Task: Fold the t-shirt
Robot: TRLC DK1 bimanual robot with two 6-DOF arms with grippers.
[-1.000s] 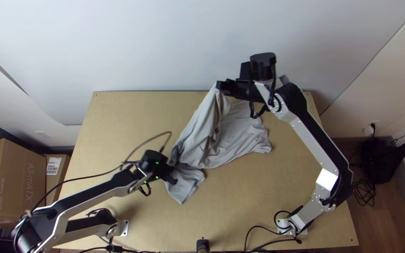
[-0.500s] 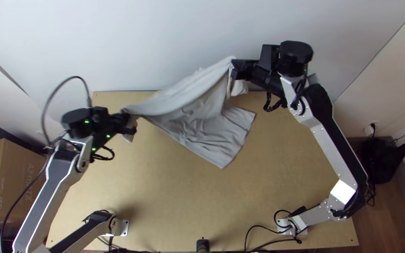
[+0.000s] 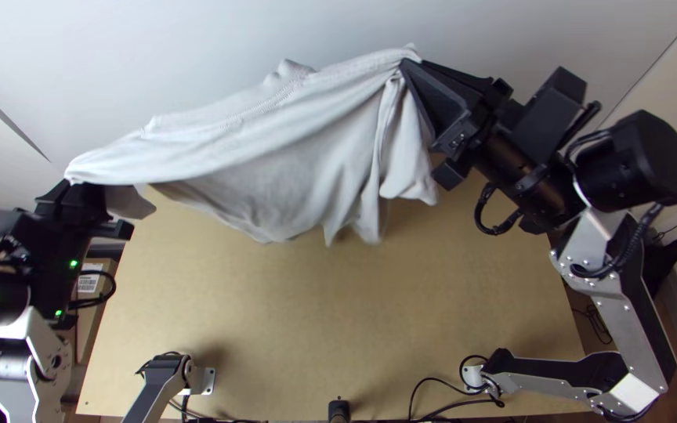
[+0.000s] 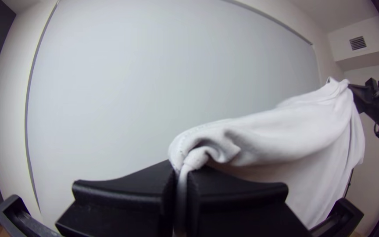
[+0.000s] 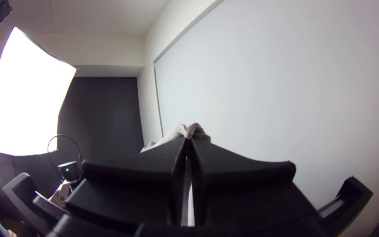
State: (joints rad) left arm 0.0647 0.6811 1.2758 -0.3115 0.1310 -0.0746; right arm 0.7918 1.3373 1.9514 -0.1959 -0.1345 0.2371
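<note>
Sagging above the surface (image 3: 315, 329), the t-shirt (image 3: 276, 157) is pinched at opposite ends by left pincer (image 4: 180, 172) and right pincer (image 5: 188, 141), both closed; judged light, limp, best gripped by its seamed edge (image 3: 264, 107).

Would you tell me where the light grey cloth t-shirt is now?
In the top view, the t-shirt hangs across the upper left and middle, between the black left gripper and black right gripper, above the light wooden table.
</note>
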